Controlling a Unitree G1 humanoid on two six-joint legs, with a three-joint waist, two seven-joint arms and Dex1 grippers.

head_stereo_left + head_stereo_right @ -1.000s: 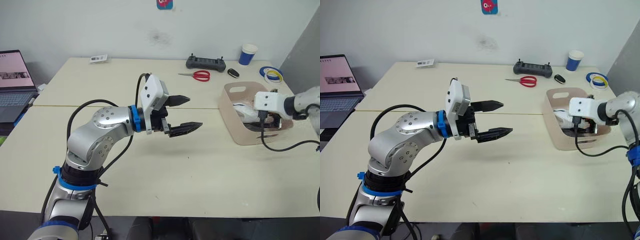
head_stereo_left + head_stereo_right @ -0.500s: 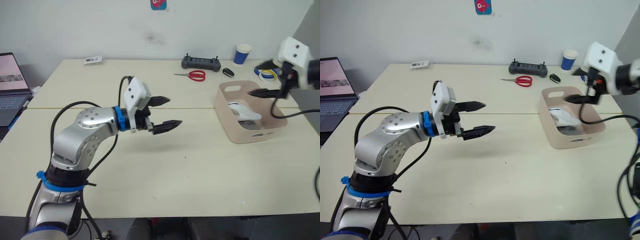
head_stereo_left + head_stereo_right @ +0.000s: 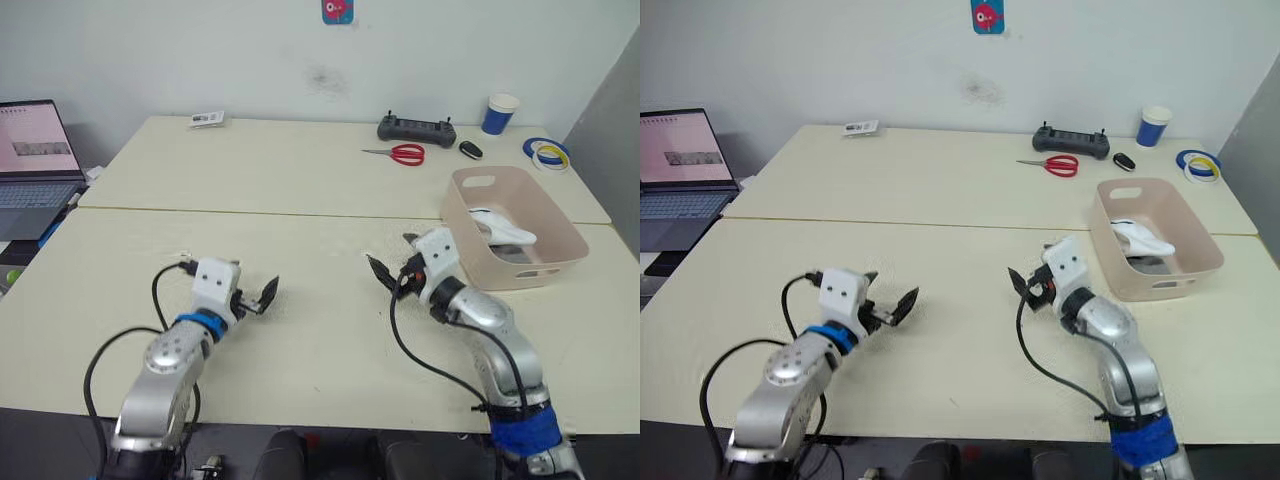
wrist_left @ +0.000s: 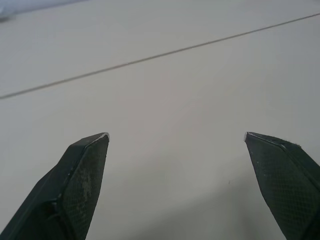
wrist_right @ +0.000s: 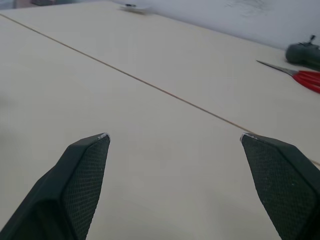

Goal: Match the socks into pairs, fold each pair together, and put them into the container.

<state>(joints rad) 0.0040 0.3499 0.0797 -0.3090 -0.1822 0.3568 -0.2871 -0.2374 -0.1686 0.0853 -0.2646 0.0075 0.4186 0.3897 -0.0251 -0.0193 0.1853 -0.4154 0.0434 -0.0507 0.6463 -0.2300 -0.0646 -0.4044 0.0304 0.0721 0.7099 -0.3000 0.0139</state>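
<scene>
The pale pink container [image 3: 462, 203] stands at the table's right side. Inside it lie a white sock [image 3: 503, 227] and darker fabric [image 3: 510, 254] that I cannot make out. My left gripper [image 3: 257, 298] hovers low over the bare tabletop near the front left, open with nothing between its fingers [image 4: 82, 165]. My right gripper [image 3: 392, 257] is low over the table's middle, a short way left of the container, also open and empty, its fingers [image 5: 85, 165] spread wide over bare table.
Along the far edge sit red scissors [image 3: 404, 153], a black controller [image 3: 415, 128], a key fob [image 3: 470, 149], a blue paper cup [image 3: 500, 112] and tape rolls [image 3: 546, 150]. A laptop [image 3: 35, 150] stands at the far left, a small card [image 3: 207, 119] at the back.
The right gripper has left the container and dropped to the table's middle. The left arm has lowered from mid-air to the front left. Both stay open.
</scene>
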